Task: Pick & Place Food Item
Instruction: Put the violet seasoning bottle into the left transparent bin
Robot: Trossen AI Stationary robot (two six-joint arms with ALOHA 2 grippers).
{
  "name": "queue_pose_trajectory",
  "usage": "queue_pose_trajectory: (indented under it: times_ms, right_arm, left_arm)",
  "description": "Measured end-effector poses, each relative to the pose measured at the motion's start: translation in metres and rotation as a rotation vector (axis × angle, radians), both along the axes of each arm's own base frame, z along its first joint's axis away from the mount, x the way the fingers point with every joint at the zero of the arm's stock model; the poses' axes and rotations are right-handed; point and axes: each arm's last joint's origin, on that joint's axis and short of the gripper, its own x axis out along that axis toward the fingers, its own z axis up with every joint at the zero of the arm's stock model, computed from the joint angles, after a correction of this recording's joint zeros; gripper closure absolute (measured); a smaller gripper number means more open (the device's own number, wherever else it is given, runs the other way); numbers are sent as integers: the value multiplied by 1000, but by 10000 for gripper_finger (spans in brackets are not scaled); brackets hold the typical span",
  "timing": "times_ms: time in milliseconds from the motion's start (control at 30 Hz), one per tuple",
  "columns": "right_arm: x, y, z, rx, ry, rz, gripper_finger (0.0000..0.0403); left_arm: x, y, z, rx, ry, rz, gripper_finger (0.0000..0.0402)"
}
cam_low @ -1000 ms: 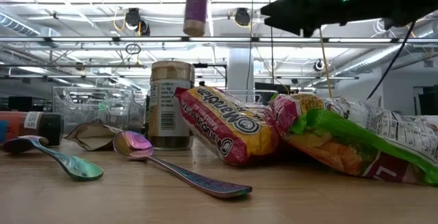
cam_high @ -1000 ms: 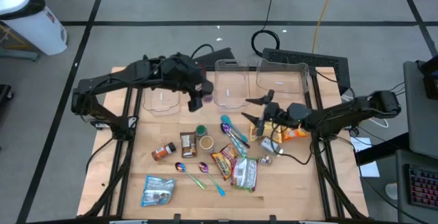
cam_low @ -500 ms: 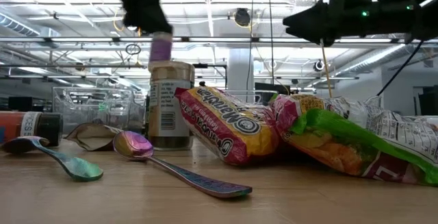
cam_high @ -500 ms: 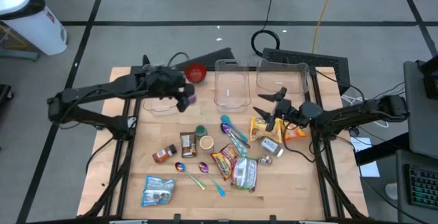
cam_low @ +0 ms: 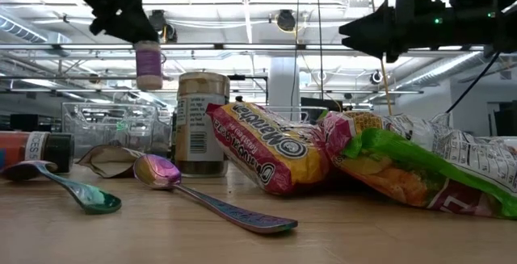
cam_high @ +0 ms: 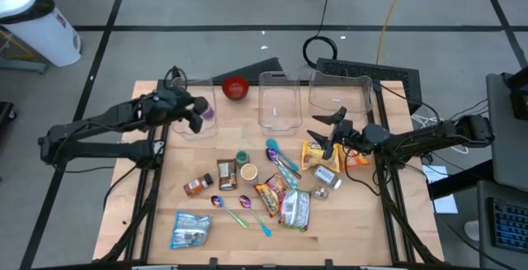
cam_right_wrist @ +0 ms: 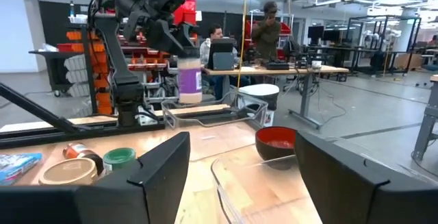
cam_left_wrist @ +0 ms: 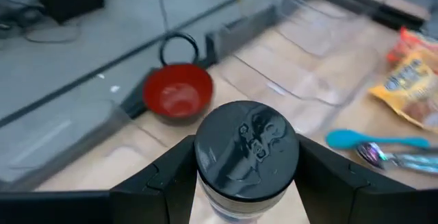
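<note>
Left gripper point(cam_high: 200, 114) gripped a small black-lidded jar with purple label point(cam_high: 206, 113), held above the leftmost clear plastic bin point(cam_high: 195, 122). Middle bin point(cam_high: 278, 101) looked empty. Right gripper point(cam_high: 323, 136) hung wide open, holding nothing, over an orange snack bag point(cam_high: 317, 154). Red-yellow noodle packet point(cam_low: 271, 147) read "Maruchan".

left arm: stretched low across from the left side, raised off the bench | left gripper point(cam_high: 200, 115): fingers point(cam_left_wrist: 168, 183) clamped on a held item, lifted | right arm: reaching in from the right | right gripper point(cam_high: 318, 132): fingers spread, empty, aloft
</note>
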Motion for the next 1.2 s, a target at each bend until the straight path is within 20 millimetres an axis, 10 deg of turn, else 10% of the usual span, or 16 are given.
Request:
queue_pose_trajectory:
  times_ms: [1200]
  right_arm:
    - [3, -1, -7, 131, 2, 11, 149]
  left_arm:
    - [-10, 86, -94, 32, 51, 371, 193]
